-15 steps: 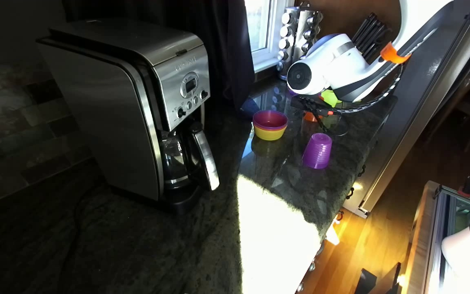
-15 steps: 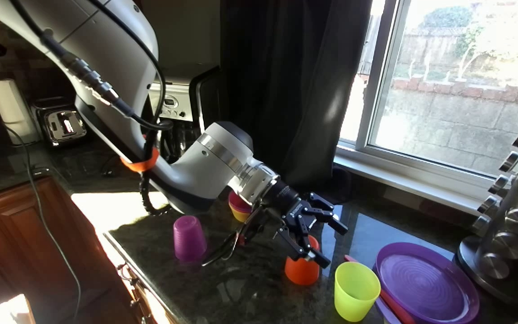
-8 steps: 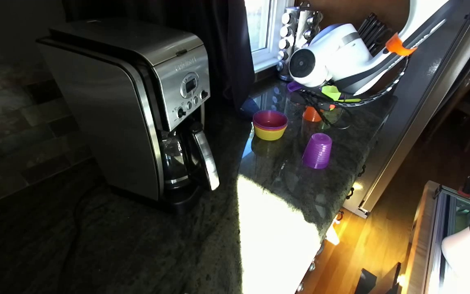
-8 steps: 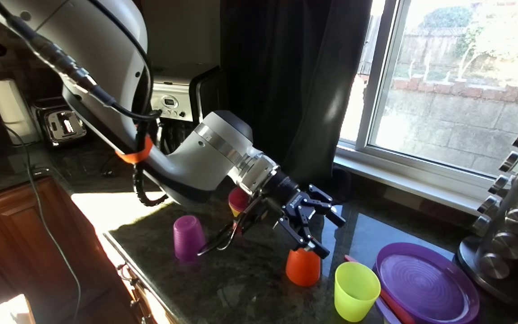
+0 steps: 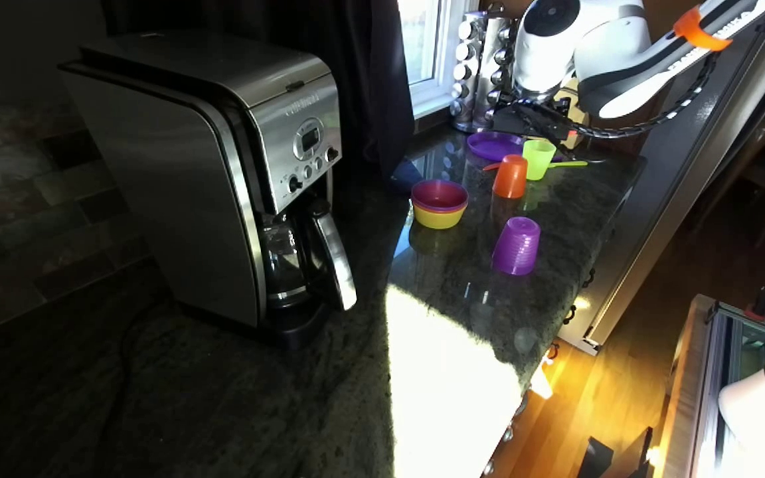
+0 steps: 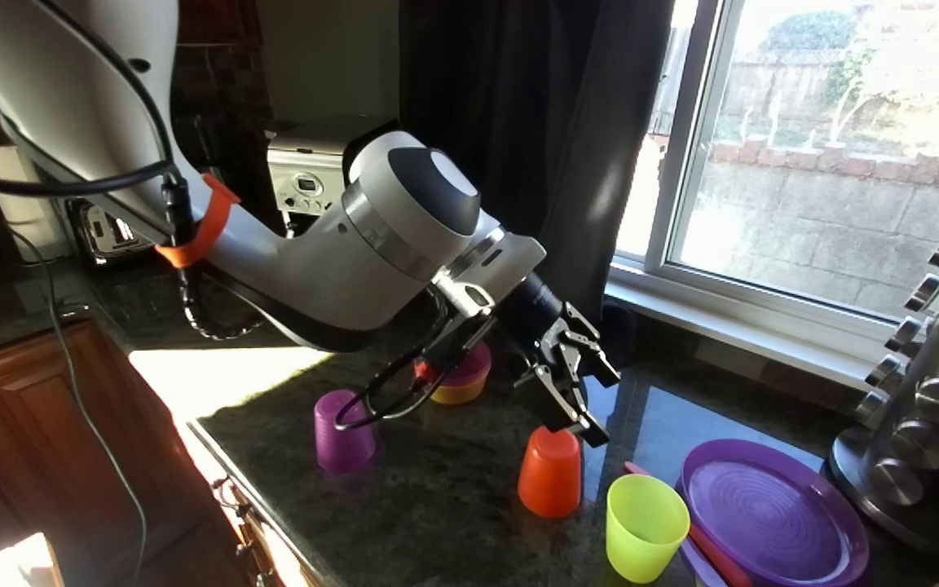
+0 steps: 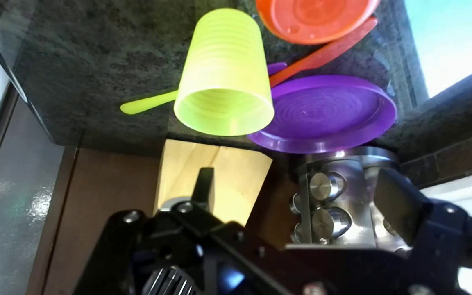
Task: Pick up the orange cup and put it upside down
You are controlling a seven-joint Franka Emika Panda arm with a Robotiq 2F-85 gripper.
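Note:
The orange cup stands upside down on the dark counter, narrow closed end up. It shows the same way in an exterior view. In the wrist view the orange cup is cut by the top edge, its closed base facing the camera. My gripper is open and empty, above the orange cup; one finger shows close over the cup's top in that view. In the wrist view the gripper has its fingers wide apart with nothing between them, well away from the cup.
A yellow-green cup stands upright beside the orange cup. A purple plate, cutlery and a spice rack lie beyond. A purple cup stands upside down near stacked bowls. A wooden block shows in the wrist view.
The arm and open gripper have risen and drawn back from the orange cup. The cup stays in place and now shows whole in both exterior views.

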